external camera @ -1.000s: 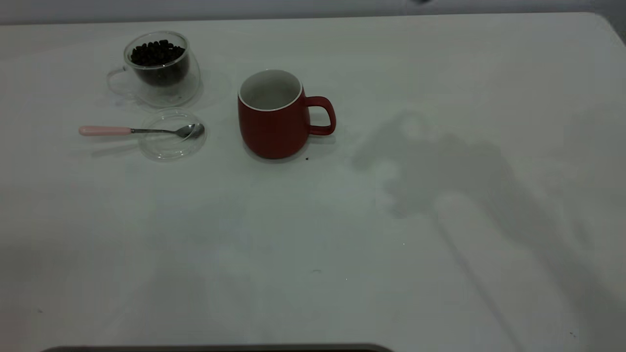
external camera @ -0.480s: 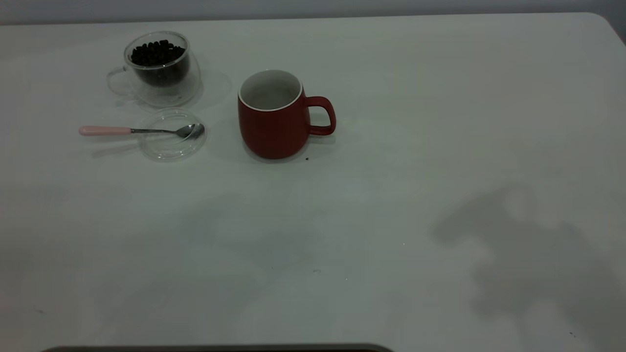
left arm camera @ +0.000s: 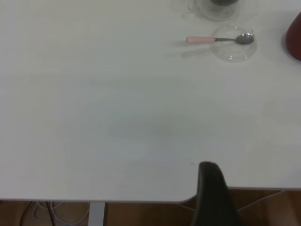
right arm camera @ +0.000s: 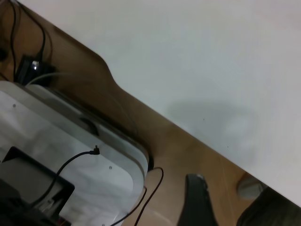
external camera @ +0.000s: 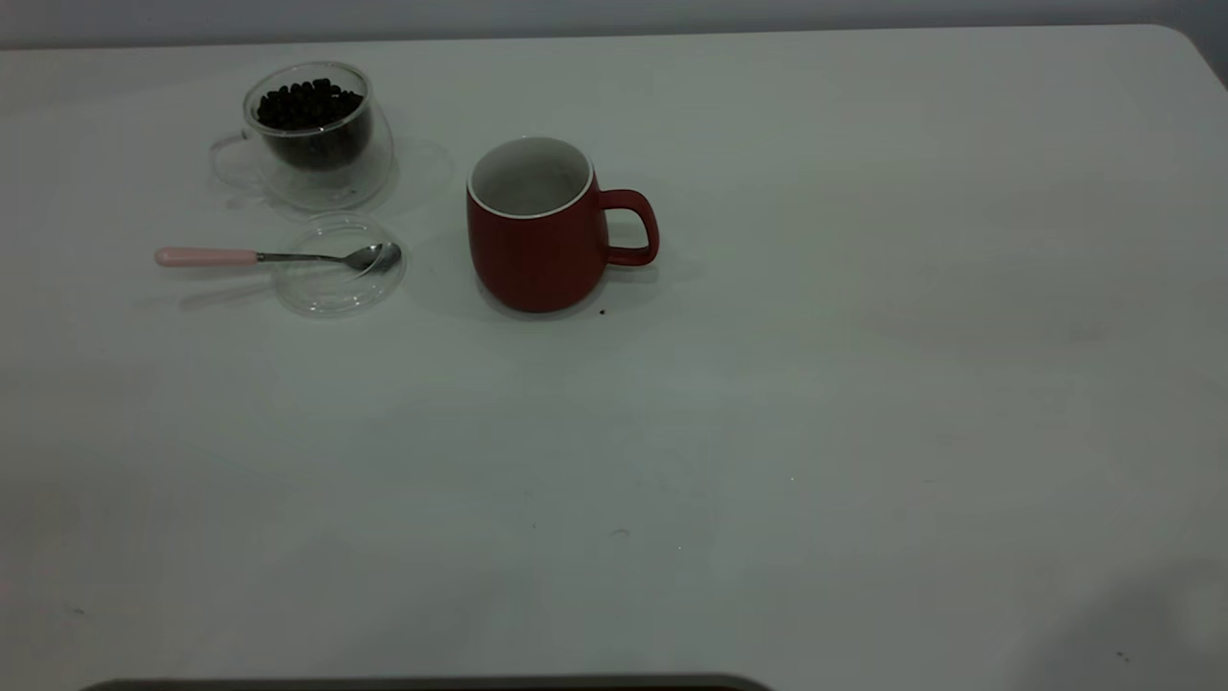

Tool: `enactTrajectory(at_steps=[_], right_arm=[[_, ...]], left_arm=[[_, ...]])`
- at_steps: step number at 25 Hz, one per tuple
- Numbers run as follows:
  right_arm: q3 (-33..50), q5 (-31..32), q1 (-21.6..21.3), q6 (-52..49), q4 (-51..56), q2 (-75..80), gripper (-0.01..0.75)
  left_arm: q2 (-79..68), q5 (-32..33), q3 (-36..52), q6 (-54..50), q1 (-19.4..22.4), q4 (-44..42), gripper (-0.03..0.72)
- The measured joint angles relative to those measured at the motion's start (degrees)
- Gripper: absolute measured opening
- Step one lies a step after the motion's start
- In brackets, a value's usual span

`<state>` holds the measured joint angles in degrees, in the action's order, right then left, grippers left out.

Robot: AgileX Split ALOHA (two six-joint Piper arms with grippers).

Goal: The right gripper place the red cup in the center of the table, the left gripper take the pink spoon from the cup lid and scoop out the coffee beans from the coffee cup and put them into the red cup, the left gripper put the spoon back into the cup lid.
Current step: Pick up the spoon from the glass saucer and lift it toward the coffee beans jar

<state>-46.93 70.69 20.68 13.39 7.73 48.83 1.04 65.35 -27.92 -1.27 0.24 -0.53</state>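
Note:
The red cup stands upright near the table's middle, handle to the right, its inside bare white. Left of it lies the cup lid with the pink spoon across it, bowl on the glass and handle jutting left. Behind them the coffee cup holds coffee beans. Neither arm shows in the exterior view. The left gripper hangs at the table's edge, far from the spoon and lid. The right gripper is off the table, over the floor.
A dark speck lies by the red cup's base. The red cup's side shows at the frame edge of the left wrist view. Beside the table a white box with black cables sits on the wooden floor.
The right arm's shadow has slid across the table toward the front right corner. The cups, lid and spoon have not moved.

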Motion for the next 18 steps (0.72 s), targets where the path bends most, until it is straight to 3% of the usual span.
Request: enactTrajectory(at_steps=[6,18], right_arm=[[9.32,-4.62,-1.19,-0.54,0.00,-14.50,0.596],[19.56,-6.82,-15.72,-3.65,-0.53,-35.47,0.594]], left_arm=[[0.00,0.00,0.00,0.00,0.00,0.00,0.503],[0.00,0.00,0.00,0.22,0.00,0.00,0.503]])
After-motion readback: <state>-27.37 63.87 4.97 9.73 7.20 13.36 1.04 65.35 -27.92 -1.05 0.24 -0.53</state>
